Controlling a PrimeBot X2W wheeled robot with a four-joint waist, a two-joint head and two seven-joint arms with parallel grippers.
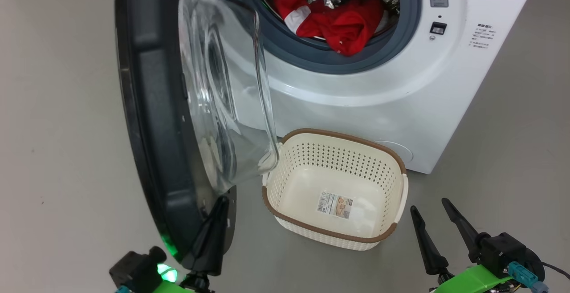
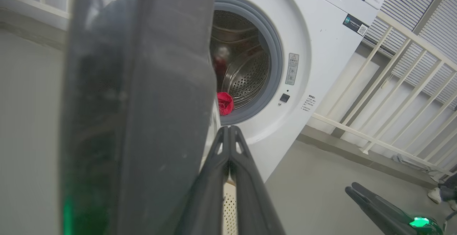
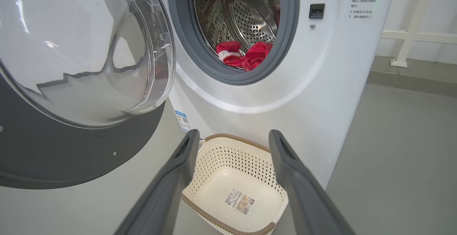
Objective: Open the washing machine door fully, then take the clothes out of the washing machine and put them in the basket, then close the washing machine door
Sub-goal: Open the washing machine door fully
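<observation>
Black tapered fingers of the left gripper [image 1: 221,205] are pressed together with nothing between them. Their tips sit at the lower inner edge of the washing machine door [image 1: 149,106], though I cannot tell whether they actually touch the glossy rim. If they push from there, a smooth curved surface gives two closed tips little purchase. They could skid off, and the door, which looks only partly swung out, might drift back.

That matters because the door's glass bowl [image 1: 222,88] hangs just beside the near left corner of the basket [image 1: 338,135]. A door swinging back could nudge the light plastic basket aside or tip it.

The right gripper [image 1: 429,205] is spread wide and empty, low on the floor side just right of the basket and well apart from the drum.

The clothes [image 1: 343,26] lie in the mouth of the washing machine [image 1: 401,92], with a red fold lying at the inner edge of the grey gasket [image 1: 311,57]. A reach for them has to clear the bowl and the rubber lip. Thin fabric may snag on that lip, come out only in part, or slip free and land on the floor [image 1: 512,150] instead of in the basket below.
</observation>
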